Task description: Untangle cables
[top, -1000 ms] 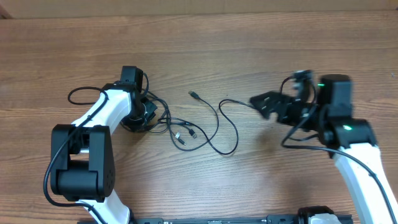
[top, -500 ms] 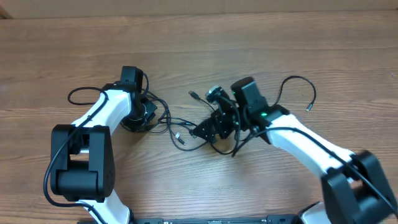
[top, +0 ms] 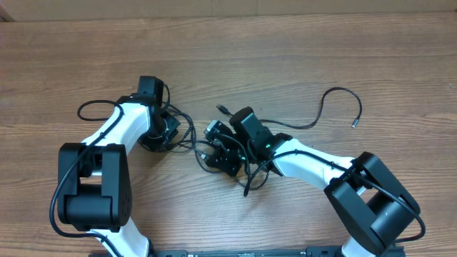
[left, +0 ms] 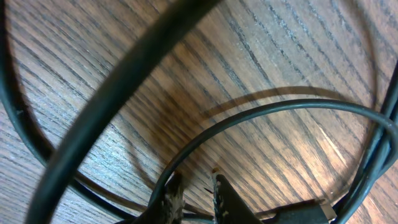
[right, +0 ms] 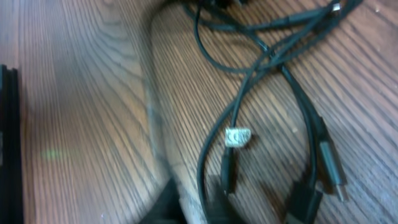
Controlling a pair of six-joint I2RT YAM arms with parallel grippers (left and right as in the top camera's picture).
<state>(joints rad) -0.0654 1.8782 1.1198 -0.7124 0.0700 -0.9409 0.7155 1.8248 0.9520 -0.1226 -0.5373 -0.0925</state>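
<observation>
Wooden bench [top: 285,43]: right pincer [top: 218,154], nearly shut, hovers over the tangled cables [top: 191,137], plugs lengthwise between its fingers.

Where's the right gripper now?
Overhead view: the right gripper is near the centre of the table, over the cables, close to the left gripper.

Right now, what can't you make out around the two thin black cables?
Overhead: the right gripper covers where the thin black cables cross; its grip is hidden.
Left wrist: the left gripper is cut off by the bottom edge; open or shut unclear.
Right wrist: blurred, fingers barely visible.
</observation>
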